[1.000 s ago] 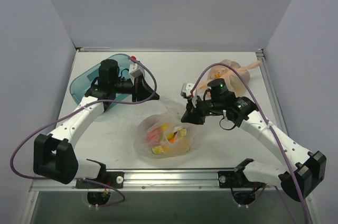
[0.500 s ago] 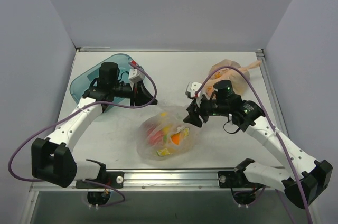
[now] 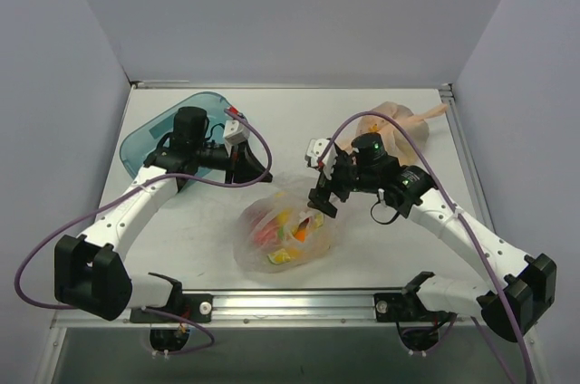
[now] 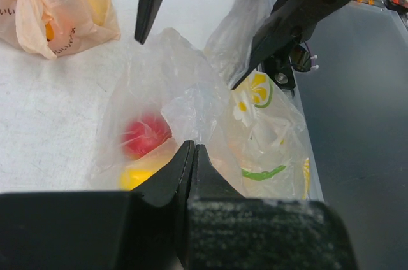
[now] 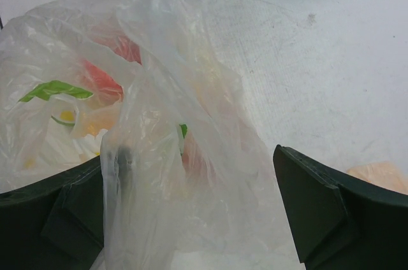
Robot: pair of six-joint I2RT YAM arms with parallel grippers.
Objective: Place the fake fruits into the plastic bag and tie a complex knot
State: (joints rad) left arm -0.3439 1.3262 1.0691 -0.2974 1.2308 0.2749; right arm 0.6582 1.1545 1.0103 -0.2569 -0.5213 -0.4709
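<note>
My right gripper (image 5: pixel 188 155) has slid in, wide open around the loose top of the plastic bag (image 3: pixel 256 248), which lies near the middle of the table (image 3: pixel 299 121) with the fake fruits (image 4: pixel 145 135) inside, and my left gripper (image 4: pixel 193 147) is shut, maybe on plastic, I cannot tell, so tying comes next.

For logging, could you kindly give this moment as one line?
clear plastic bag: toy fruits inside, untied | left gripper: shut on bag | right gripper: open

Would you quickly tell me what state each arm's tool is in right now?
Left tool: closed, pinching a fold of the plastic bag.
Right tool: open, with loose film of the plastic bag between its fingers, not gripped.
</note>
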